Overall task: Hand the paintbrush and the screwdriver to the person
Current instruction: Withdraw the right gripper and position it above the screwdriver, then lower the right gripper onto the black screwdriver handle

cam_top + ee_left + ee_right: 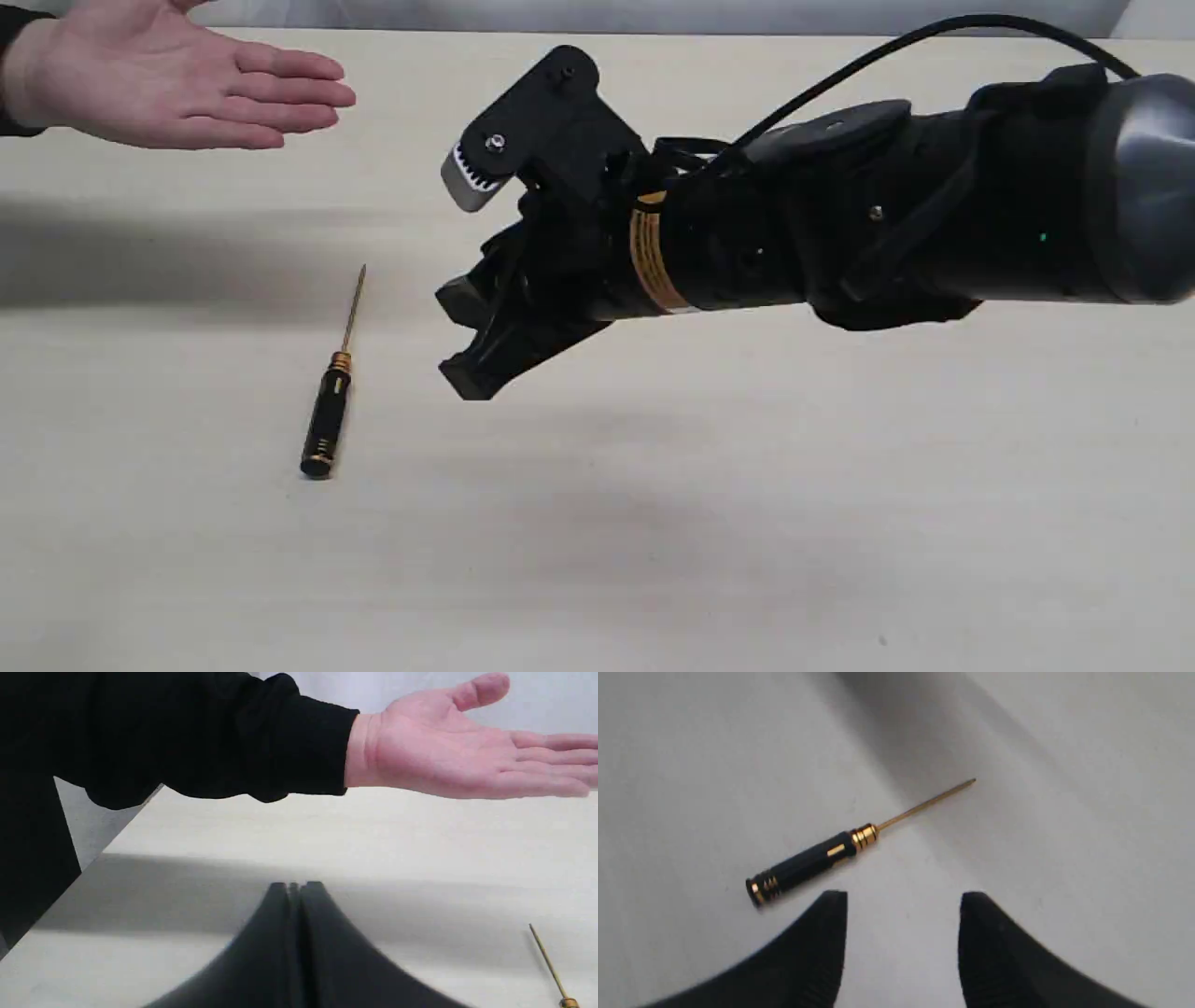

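Note:
The screwdriver [329,411] lies flat on the pale table, black handle toward the front, thin brass shaft pointing away; it also shows in the right wrist view [822,856] and its shaft tip in the left wrist view [549,966]. My right gripper [453,341] hovers open above the table just right of the screwdriver, nothing between its fingers [817,942]. The person's open hand [177,84], palm up with a black cuff, is held out at the far left [448,751]. My left gripper [295,887] is shut with nothing in it. The paintbrush is out of view.
The right arm [887,205] and its black cable [896,42] stretch in from the right across the table's middle. The beige table [653,523] ends at a far edge behind the hand, and at a left corner in the left wrist view.

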